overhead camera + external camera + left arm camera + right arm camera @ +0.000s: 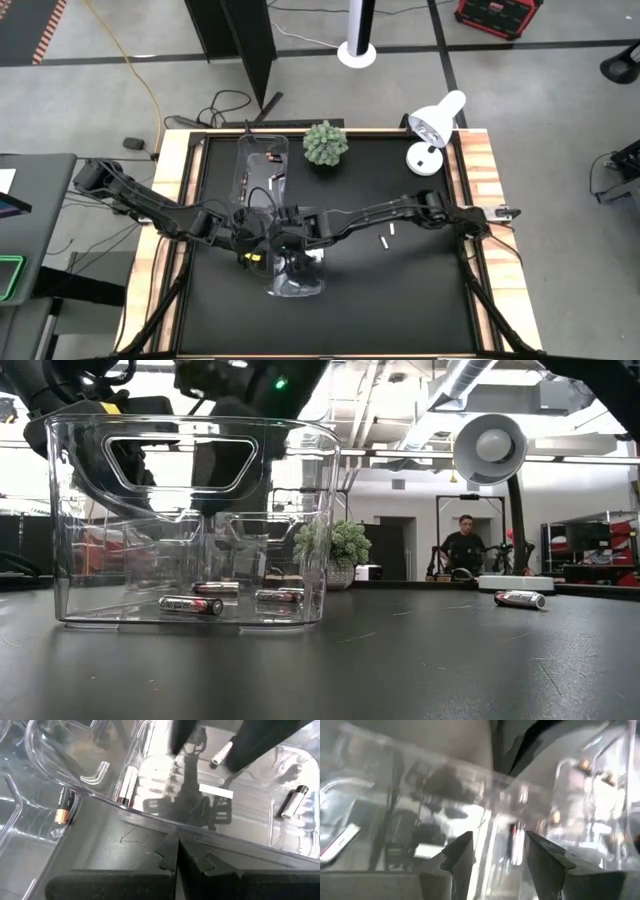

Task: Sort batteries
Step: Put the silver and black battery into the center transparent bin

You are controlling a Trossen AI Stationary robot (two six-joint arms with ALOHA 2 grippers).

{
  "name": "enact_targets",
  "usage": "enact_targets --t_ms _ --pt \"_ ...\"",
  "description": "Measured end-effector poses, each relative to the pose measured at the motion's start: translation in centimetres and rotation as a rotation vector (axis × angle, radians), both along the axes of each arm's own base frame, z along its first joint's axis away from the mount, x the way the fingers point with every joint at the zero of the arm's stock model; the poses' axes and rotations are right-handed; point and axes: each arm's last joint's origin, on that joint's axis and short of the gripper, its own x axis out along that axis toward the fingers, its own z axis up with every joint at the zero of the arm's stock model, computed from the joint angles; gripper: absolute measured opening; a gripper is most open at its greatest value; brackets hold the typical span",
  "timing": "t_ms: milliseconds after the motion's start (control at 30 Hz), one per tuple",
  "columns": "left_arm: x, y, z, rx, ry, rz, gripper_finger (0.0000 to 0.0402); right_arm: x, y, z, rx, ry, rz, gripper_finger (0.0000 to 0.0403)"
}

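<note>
Two clear bins stand on the black mat: a near one [298, 278] and a far one [262, 165]. In the low view the near bin [190, 520] has silver batteries [190, 604] lying on its floor. The left wrist view shows white batteries [222, 752] in one bin and a dark, copper-ended battery [62, 806] in the neighbouring one. Two white batteries [388, 238] lie loose on the mat to the right. My left gripper [176, 855] is shut and hovers above a bin's rim. My right gripper [497, 852] is open over the near bin, with nothing held between its fingers.
A small green plant [325, 143] and a white desk lamp [432, 130] stand at the table's far edge. One loose battery [520, 598] lies on the mat in the low view. A person [462, 545] sits far off in the room. Free mat lies right and near.
</note>
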Motion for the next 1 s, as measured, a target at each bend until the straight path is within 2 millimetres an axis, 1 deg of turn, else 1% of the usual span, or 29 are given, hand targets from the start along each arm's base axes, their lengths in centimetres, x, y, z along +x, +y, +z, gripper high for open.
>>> enact_targets --t_ms 67,267,333,433,633,833,1000 --pt "0.0 0.0 0.0 0.0 0.0 -0.001 0.0002 -0.6 0.3 0.6 0.007 0.022 -0.021 0.0188" --pt "0.0 0.0 0.0 0.01 0.004 -0.011 0.0002 -1.4 -0.3 3.2 0.04 -0.029 -0.089 0.0187" --pt "0.0 0.0 0.0 0.013 0.006 -0.014 0.0002 -1.5 -0.3 3.6 0.042 -0.043 -0.089 0.0187" --pt "0.0 0.0 0.0 0.013 0.005 -0.014 0.0002 -1.4 -0.3 3.9 0.047 -0.064 -0.087 0.0187" --pt "0.0 0.0 0.0 0.012 0.001 -0.014 0.0002 -1.0 -1.0 4.1 0.059 -0.104 -0.107 0.0187" --pt "0.0 0.0 0.0 0.016 0.001 -0.02 0.0002 -0.2 -0.6 4.8 0.081 -0.208 -0.075 0.0187" --pt "0.0 0.0 0.0 0.016 0.001 -0.02 0.0002 0.1 -0.5 5.2 0.118 -0.258 -0.051 0.0187"
